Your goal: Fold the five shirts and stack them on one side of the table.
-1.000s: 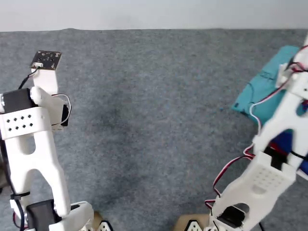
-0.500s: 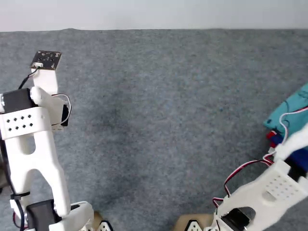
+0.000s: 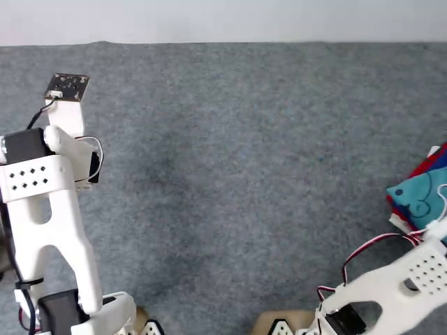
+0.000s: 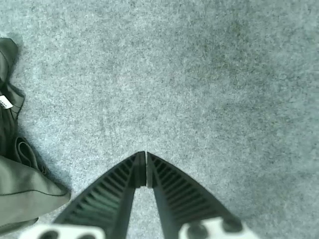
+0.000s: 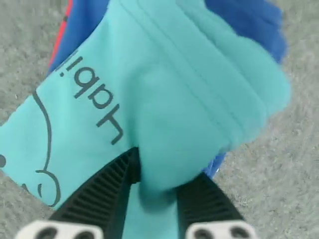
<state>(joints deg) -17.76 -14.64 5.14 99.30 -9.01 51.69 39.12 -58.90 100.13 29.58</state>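
Surface: a grey felt table is running up to a white wall.
Left side: the left gripper is hanging low over the felt near the left edge, its jaws pressed together on nothing. A dark cloth is lying crumpled just beside it.
Right side: the right gripper is pinching a bunched fold of the teal shirt on the table's right side.
Pile: the teal shirt is lying on a blue shirt, with red cloth showing beneath.
Risk, grip: only a small fold is sitting in the jaws, so a pull is likely to be opening the shirt out rather than shifting it whole.
Risk, layers: the shirts are touching, so the blue one may be dragging along.
Risk, edge: the pile is sitting right at the edge of the high view, so an outward tug may be sliding it out of sight.
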